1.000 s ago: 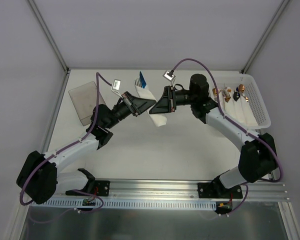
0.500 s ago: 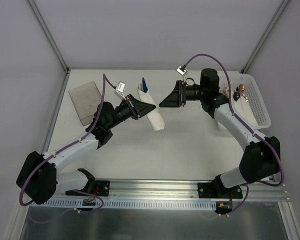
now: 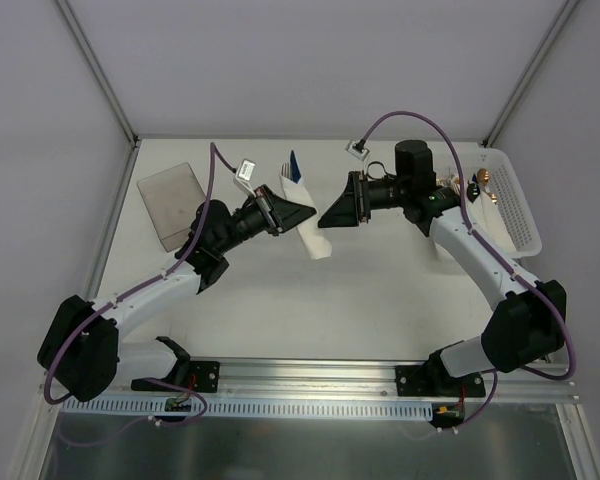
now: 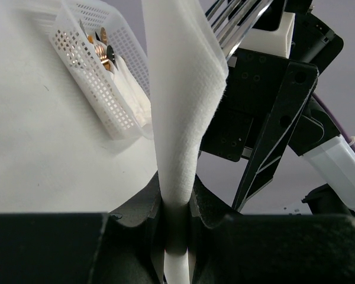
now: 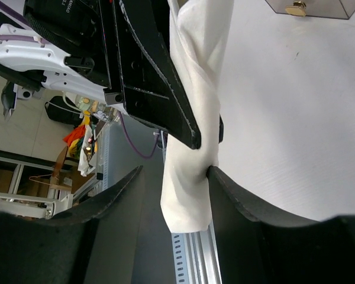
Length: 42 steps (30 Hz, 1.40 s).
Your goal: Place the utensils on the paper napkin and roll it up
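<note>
We saw the left hand [image 4: 176,204] pinching the paper napkin [image 4: 180,112], already a white roll; its fingers [image 4: 139,210] were pressed against both sides of the roll near its middle. The silver tines of the fork [image 4: 236,18] poked out of the far end of the roll in the left wrist view. From the top view, a blue item stuck out beside the fork's tines at the far end; the roll [image 3: 316,240] ran slanted from there toward the near side, between the two hands. It seemed lifted off the bench [image 3: 280,310], though we could not tell this for sure.

The right hand [image 5: 176,171] was spread, with the roll [image 5: 192,148] sitting between its fingers; one finger [image 5: 236,204] looked to be touching the roll's side, while the other [image 5: 115,204] stood apart with a clear gap, so there was no grip. In the top view the right hand [image 3: 327,214] faced the left hand [image 3: 298,211], and they were close together over the middle-far part of the bench.

A white perforated basket [image 3: 518,205] sat at the far right edge and held older white rolls with gold and black cutlery ends [image 3: 472,188]; the same basket [image 4: 97,89] showed in the left wrist view. A flat grey translucent container [image 3: 172,205] lay at the far left of the bench, well apart from the hands.
</note>
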### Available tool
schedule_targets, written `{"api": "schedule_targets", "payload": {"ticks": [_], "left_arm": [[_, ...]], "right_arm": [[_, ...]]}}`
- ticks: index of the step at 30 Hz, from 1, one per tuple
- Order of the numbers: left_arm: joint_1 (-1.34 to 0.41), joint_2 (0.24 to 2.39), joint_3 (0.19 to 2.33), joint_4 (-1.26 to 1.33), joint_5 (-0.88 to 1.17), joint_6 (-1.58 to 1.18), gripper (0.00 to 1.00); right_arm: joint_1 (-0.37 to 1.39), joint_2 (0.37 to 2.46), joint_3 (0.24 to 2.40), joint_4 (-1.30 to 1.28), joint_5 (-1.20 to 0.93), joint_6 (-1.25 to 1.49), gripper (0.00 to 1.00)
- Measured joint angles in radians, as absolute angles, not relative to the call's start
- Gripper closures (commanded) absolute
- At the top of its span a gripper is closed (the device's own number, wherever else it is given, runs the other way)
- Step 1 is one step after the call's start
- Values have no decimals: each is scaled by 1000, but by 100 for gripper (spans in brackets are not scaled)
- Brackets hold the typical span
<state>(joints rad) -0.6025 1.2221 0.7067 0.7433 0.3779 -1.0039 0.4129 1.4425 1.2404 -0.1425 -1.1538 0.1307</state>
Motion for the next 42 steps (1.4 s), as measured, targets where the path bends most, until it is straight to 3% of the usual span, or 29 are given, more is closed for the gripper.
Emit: {"api": "schedule_targets", "payload": {"ticks": [31, 42], "left_arm": [[-601, 1311, 730, 833, 417, -1064, 100], [-603, 1311, 742, 845, 441, -1078, 100]], "right_arm": [[410, 1443, 1254, -200, -1077, 81, 51], [405, 1445, 1285, -263, -1034, 23, 46]]}}
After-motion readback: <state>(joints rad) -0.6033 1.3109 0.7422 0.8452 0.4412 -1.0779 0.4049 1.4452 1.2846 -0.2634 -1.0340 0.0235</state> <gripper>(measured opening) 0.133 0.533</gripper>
